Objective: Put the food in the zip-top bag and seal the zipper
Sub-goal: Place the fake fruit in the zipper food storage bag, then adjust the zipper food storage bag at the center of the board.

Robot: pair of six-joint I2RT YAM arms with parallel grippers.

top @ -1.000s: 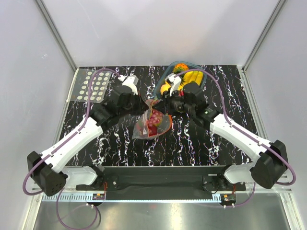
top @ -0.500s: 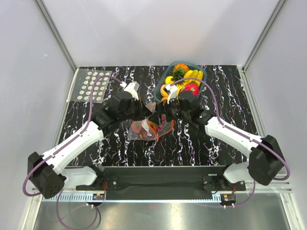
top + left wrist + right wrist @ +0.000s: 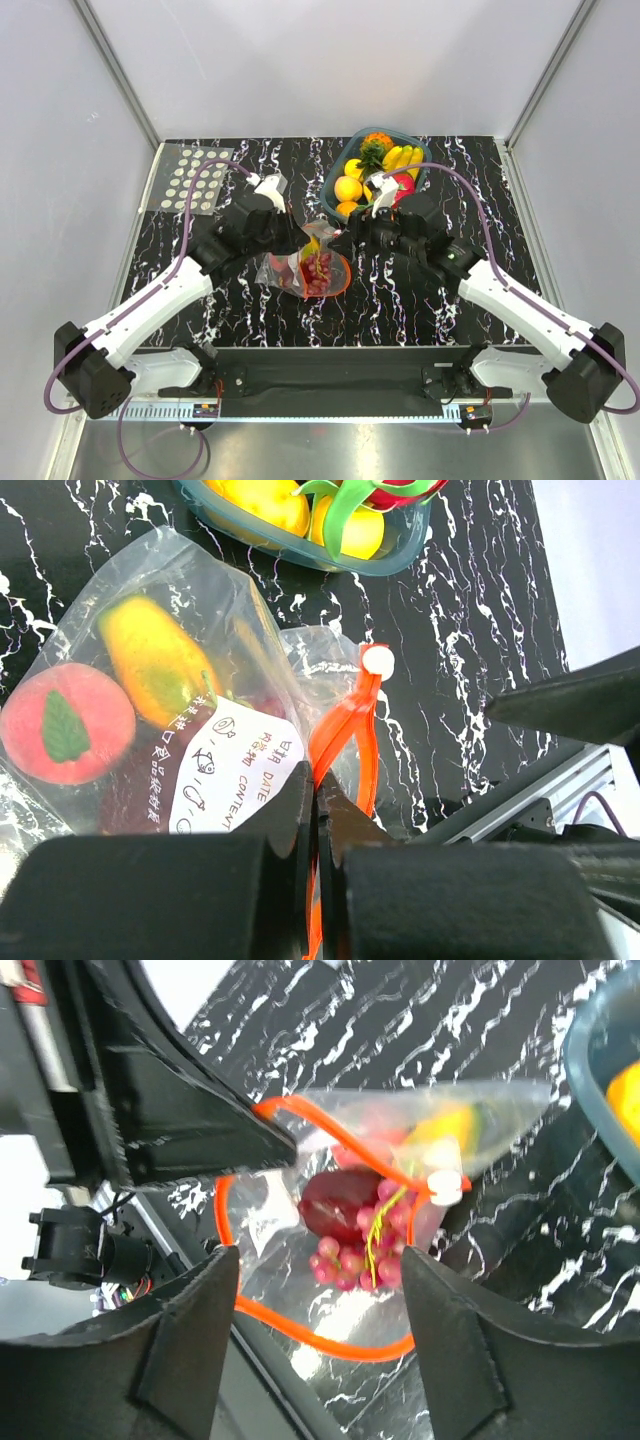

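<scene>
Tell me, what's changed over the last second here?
The right gripper opened and its arm swung back to the right, off the teal tray, uncovering the fruit there. The zip-top bag shifted a little toward the left. Unchanged: the left gripper stays shut on the zipper.

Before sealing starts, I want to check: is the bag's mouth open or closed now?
Open. The zipper spreads in a wide loop, and the grapes inside show through the gap.

Teal tray [image 3: 330, 178] back centre-right; dotted sheet [image 3: 180, 170] back-left
</scene>
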